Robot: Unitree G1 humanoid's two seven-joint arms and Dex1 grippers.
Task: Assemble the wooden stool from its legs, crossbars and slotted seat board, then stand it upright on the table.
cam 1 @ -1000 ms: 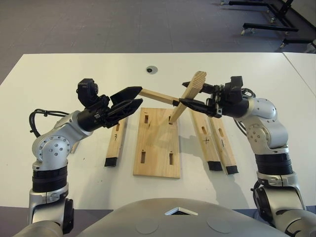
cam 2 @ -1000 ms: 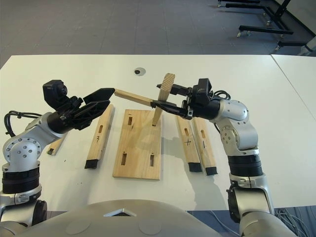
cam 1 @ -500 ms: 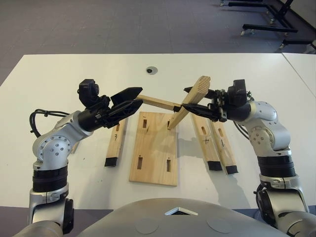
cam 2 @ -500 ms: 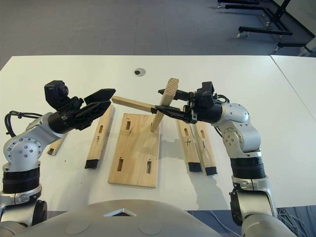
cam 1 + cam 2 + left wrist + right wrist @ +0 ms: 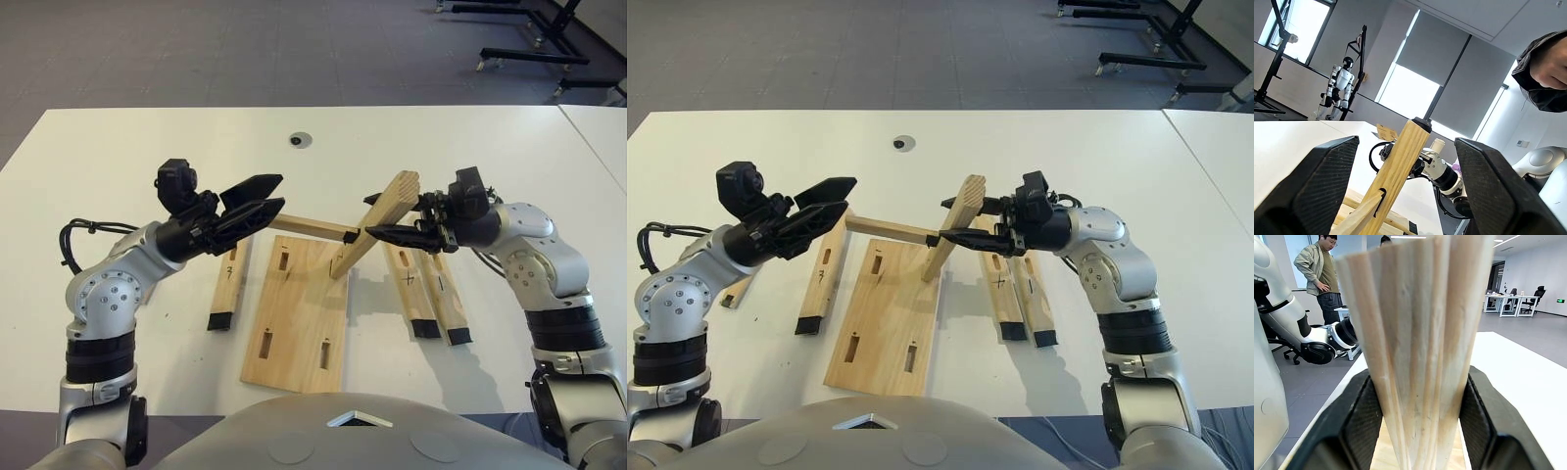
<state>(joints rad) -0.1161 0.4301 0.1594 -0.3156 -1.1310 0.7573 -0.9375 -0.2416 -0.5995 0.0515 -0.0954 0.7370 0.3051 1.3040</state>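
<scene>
Since a second ago the pale slotted wooden seat board (image 5: 294, 328) has swung askew toward the front edge of the white table (image 5: 490, 147), the tilted wooden leg (image 5: 390, 199) standing in it clenched by the right gripper (image 5: 369, 215), whose pads (image 5: 1359, 426) show close in its wrist view, the thin wooden crossbar (image 5: 313, 228) below the gaping left gripper (image 5: 280, 191), loose legs (image 5: 230, 284) flat alongside.

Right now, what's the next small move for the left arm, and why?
Probably ease the open left gripper down onto the free end of the crossbar and grip it. The crossbar juts from the tilted leg that the right gripper holds over the seat board, and its free end hangs unsupported just below the left gripper.
</scene>
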